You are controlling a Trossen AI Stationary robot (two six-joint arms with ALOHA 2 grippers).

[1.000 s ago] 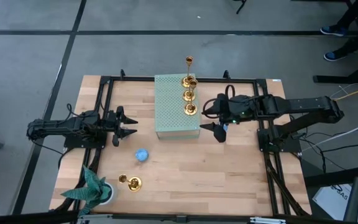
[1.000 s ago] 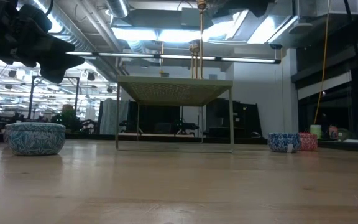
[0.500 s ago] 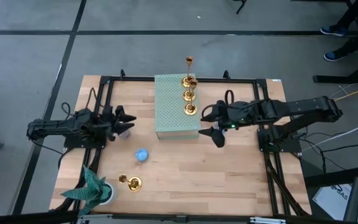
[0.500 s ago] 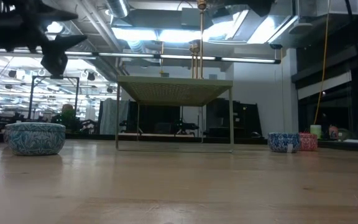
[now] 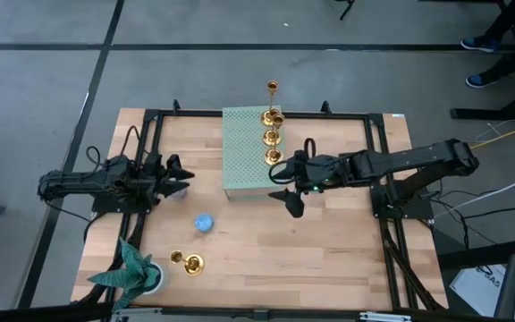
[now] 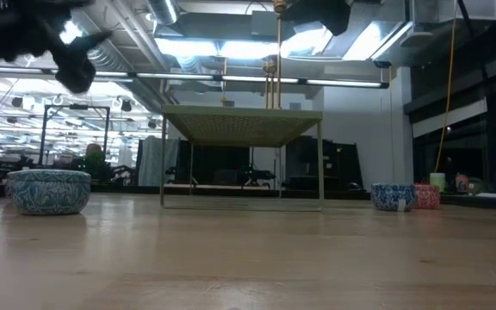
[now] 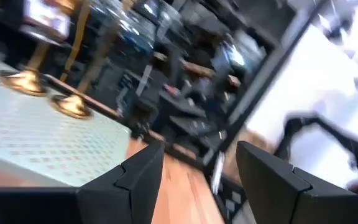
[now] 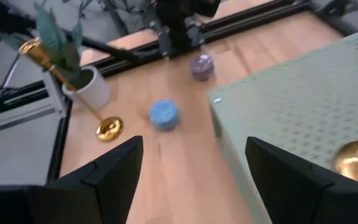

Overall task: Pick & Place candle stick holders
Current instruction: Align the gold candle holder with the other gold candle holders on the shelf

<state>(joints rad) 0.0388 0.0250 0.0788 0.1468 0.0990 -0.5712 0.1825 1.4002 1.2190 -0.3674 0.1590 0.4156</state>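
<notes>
A wooden worktop [image 5: 329,241] is seen from above, with a pale green rack [image 5: 251,154] set on it. Three gold candle stick holders [image 5: 274,136] are lined up along the rack's right edge, and one more holder [image 5: 187,261] is standing near a plant pot [image 5: 141,277]. The right gripper [image 5: 284,184] is held beside the rack, jaws wide open and empty. The left gripper [image 5: 179,175] is rising at the left, jaws partly open, empty. The holder near the pot probably needs fetching next.

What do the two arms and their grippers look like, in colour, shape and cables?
Both arms are dark, almost black, built of slim jointed segments with black cables looped along them. The left gripper and the right gripper each end in two pointed, wedge-shaped black fingers. A small green light shows near the right arm's wrist. No markings can be read.
</notes>
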